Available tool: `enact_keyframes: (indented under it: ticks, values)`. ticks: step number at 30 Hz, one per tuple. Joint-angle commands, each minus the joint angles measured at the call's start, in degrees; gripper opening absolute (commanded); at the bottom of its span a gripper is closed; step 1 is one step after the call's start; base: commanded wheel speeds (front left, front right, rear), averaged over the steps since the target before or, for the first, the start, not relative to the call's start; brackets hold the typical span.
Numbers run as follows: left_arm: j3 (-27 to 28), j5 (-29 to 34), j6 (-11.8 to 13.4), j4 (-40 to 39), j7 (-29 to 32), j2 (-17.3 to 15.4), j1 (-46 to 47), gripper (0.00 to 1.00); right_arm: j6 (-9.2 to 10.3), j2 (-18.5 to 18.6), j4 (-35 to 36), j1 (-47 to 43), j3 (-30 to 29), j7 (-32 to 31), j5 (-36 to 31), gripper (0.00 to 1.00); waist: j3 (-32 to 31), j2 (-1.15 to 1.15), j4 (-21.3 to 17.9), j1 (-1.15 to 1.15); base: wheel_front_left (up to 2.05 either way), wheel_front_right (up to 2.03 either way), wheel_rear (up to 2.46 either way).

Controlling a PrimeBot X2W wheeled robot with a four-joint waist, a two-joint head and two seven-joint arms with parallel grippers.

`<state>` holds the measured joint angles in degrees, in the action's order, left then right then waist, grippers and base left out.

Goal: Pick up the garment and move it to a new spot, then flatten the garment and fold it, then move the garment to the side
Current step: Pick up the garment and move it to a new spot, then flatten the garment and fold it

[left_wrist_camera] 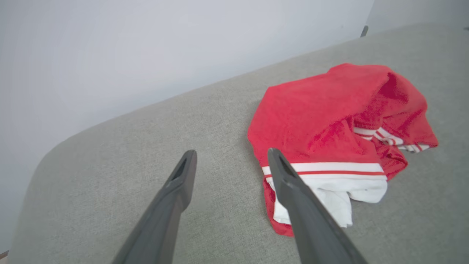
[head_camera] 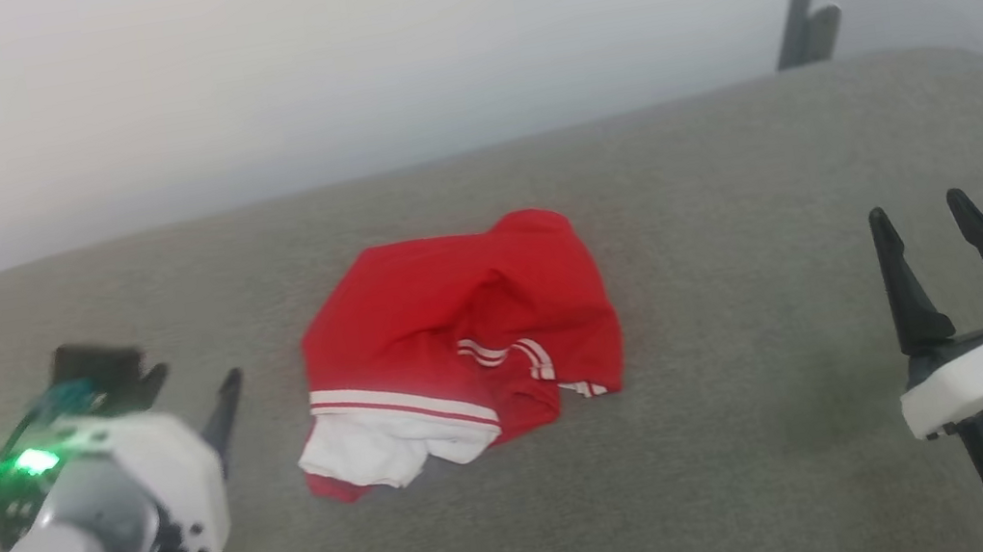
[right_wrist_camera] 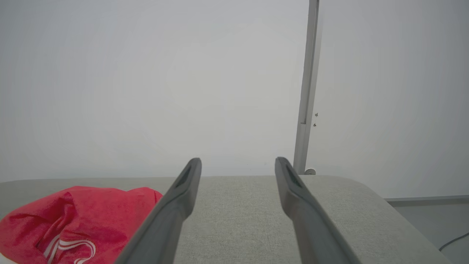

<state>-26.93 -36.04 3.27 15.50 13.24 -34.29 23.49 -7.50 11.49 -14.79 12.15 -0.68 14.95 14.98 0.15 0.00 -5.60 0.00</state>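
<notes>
Now, the left gripper (left_wrist_camera: 231, 152) hangs over bare grey cushion (left_wrist_camera: 110, 176), its two fingers spread wide with nothing held between them. Just past its right finger lies the garment (left_wrist_camera: 311, 110), a crumpled red heap with a white striped cuff at the near edge. In the head view a strip of cushion separates fingertip and cloth. The right gripper (right_wrist_camera: 238, 159) is also wide open and empty, well apart from the garment, which lies to its left. Ahead of both grippers the cushion ends at a pale wall (head_camera: 324, 67). A grey metal post (right_wrist_camera: 307, 91) stands against that wall beyond the right gripper's right finger, and a dark cable (right_wrist_camera: 454, 240) lies further right.
</notes>
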Motion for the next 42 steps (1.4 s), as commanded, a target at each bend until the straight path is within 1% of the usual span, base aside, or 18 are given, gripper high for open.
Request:
enact_keyframes:
  ticks: [1, 7, 13, 24, 32, 42]
  values:
    - [1.4, -0.5, 1.1, -1.2, -2.4, -0.9, -2.7, 1.00, 0.02, 0.2, 0.5, -0.8, -0.4, 0.3, -0.2, 1.00, -1.3, 0.00, 1.6, 0.00, 0.00, 0.00, 0.00]
    - [5.5, -1.3, 3.8, -5.1, -10.1, -2.8, -9.8, 1.00, 0.02, 0.4, 1.1, -2.7, -1.9, 0.3, -0.2, 1.00, -2.8, 0.00, 4.4, 0.00, 0.00, 0.00, 0.00]
    - [8.8, -2.7, 6.2, -8.4, -15.7, -3.1, -16.4, 1.00, 0.03, 0.7, 2.0, -4.5, -3.4, 0.3, -0.6, 1.00, -3.7, 0.00, 6.8, 0.00, 0.00, 0.00, 0.00]
    - [12.2, -5.2, 8.0, -11.0, -19.7, -3.8, -23.6, 1.00, 0.03, 0.1, 2.8, -7.1, -5.0, 0.3, -0.8, 1.00, -5.0, 0.00, 9.5, 0.00, 0.00, 0.00, 0.00]
    - [12.8, -5.6, 8.2, -11.9, -20.7, -3.8, -25.2, 1.00, 0.03, -0.1, 3.2, -8.0, -5.1, 0.3, -1.1, 1.00, -5.1, 0.00, 10.4, 0.00, 0.00, 0.00, 0.00]
    - [12.8, -5.9, 7.8, -12.5, -20.8, -4.3, -25.3, 1.00, 0.02, -0.1, 3.3, -7.5, -4.4, 0.3, -1.1, 1.00, -4.7, 0.00, 9.8, 0.00, 0.00, 0.00, 0.00]
